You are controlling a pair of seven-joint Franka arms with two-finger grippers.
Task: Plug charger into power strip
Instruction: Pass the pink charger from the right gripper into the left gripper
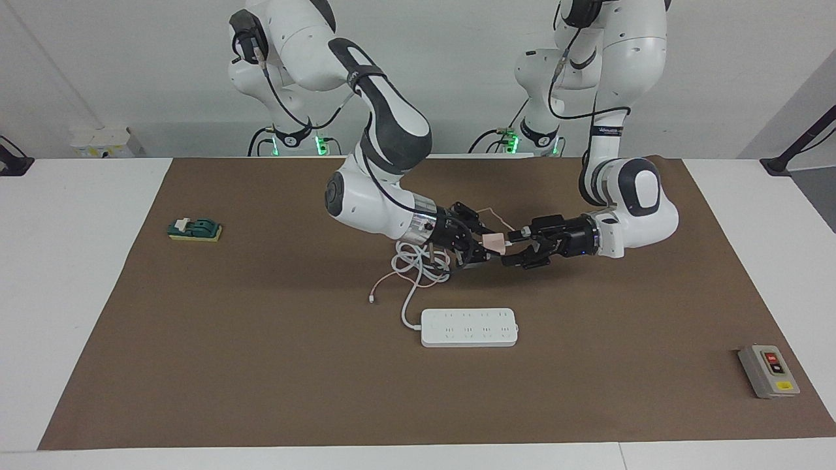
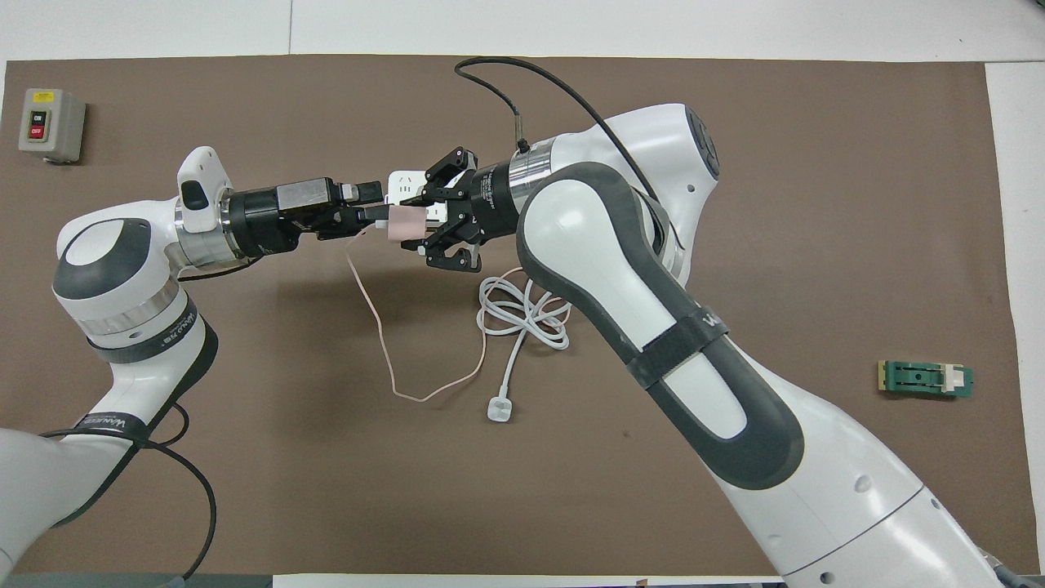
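Meeting in mid-air over the coiled white cord (image 1: 418, 261), both grippers' jaws pinch the charger (image 1: 496, 243)—right gripper (image 1: 484, 246), left gripper (image 1: 513, 247)—above the power strip (image 1: 469, 327), with a grey switch box (image 1: 768, 371) and green block (image 1: 194, 230) at the desk's ends.

Both arms reach level over the surface (image 1: 261, 365); right hand (image 1: 480, 245) and left hand (image 1: 516, 247) meet tip-to-tip, raised.

One charger (image 1: 496, 243), one power strip (image 1: 469, 327), one grey switch box (image 1: 769, 371), one green block (image 1: 194, 230), two hands.
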